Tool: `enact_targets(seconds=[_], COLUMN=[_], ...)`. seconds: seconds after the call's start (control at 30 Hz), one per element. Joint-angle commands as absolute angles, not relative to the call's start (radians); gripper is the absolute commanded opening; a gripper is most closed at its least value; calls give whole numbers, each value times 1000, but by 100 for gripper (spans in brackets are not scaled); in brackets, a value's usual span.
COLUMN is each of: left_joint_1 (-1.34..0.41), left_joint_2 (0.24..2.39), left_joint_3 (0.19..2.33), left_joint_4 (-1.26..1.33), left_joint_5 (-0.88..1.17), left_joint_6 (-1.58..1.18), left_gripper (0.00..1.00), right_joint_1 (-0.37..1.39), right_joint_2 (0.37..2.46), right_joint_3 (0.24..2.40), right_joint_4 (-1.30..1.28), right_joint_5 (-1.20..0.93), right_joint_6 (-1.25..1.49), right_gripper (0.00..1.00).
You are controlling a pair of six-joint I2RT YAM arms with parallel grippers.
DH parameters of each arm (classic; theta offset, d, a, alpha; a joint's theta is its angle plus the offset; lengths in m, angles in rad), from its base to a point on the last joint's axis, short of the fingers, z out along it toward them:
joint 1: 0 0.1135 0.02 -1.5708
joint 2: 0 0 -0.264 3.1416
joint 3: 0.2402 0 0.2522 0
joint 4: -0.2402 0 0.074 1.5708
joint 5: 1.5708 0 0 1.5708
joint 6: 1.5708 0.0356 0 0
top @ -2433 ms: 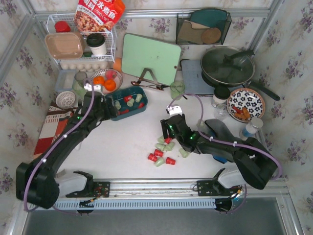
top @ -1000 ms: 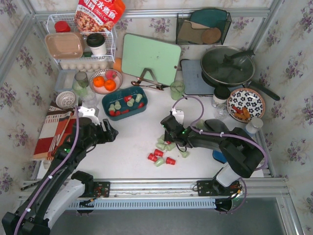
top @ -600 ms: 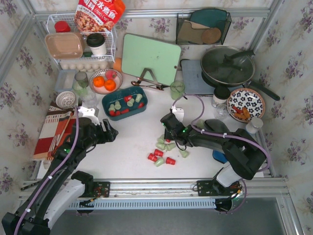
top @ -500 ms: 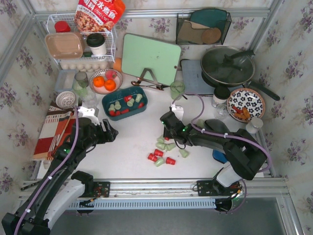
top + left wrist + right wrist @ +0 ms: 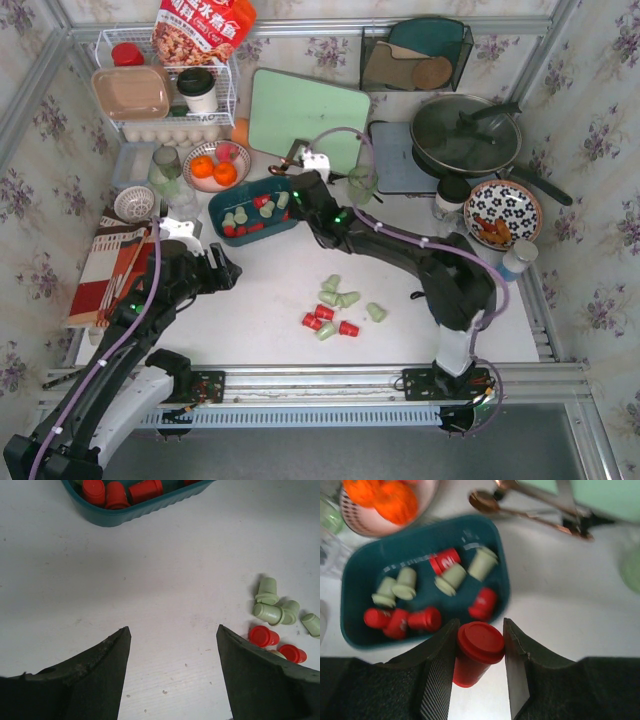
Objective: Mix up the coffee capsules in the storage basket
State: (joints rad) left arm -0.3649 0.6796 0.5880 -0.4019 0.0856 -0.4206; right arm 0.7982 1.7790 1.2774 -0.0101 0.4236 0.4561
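- Tabletop (image 5: 270,290) is white and matte with faint scuffs; floral wallpaper (image 5: 600,150) closes it in on 3 sides.
- Along the back stand a white wire rack (image 5: 165,90), a mint cutting board (image 5: 308,118) and a lidded pan (image 5: 465,135); a bowl of oranges (image 5: 213,168) sits just beside the storage basket (image 5: 370,562).
- Since half a second ago the right gripper (image 5: 479,650) has left the loose pile mid-table and swung to the basket's right end; the left gripper (image 5: 172,630) has not moved.
- Right fingers are clamped on 1 red capsule (image 5: 477,652), its flat rim toward the wrist camera, at the basket's edge.
- Left fingers stand apart with nothing between them, over bare table between the basket and the loose coffee capsules (image 5: 335,305).
- The basket is smooth dark teal plastic with rounded corners, holding 5 red and 4 mint capsules; all are small tapered cups with flanged rims.
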Motion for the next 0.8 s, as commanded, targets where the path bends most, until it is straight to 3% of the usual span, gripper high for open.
enact_targets(seconds=[0.0, 0.13, 0.33, 0.6, 0.67, 0.77], left_joint_1=[-364, -364, -364, -364, -364, -364], left_joint_2=[677, 670, 663, 640, 647, 660], left_joint_3=[588, 587, 586, 570, 572, 572], left_joint_4=[-408, -411, -414, -402, -400, -399], left_joint_5=[87, 86, 80, 72, 73, 70], left_joint_6=[-420, -420, -431, -448, -447, -446], left_gripper=[72, 72, 72, 73, 73, 73], right_joint_1=[798, 798, 797, 797, 797, 798], right_joint_2=[1940, 2111, 2263, 2217, 2178, 2108], right_joint_3=[1441, 1601, 1754, 1738, 1702, 1642], right_joint_4=[165, 174, 118, 65, 63, 56], right_joint_5=[436, 407, 388, 406, 422, 445], right_joint_6=[290, 272, 313, 331, 315, 283], right_gripper=[44, 45, 62, 84, 98, 100])
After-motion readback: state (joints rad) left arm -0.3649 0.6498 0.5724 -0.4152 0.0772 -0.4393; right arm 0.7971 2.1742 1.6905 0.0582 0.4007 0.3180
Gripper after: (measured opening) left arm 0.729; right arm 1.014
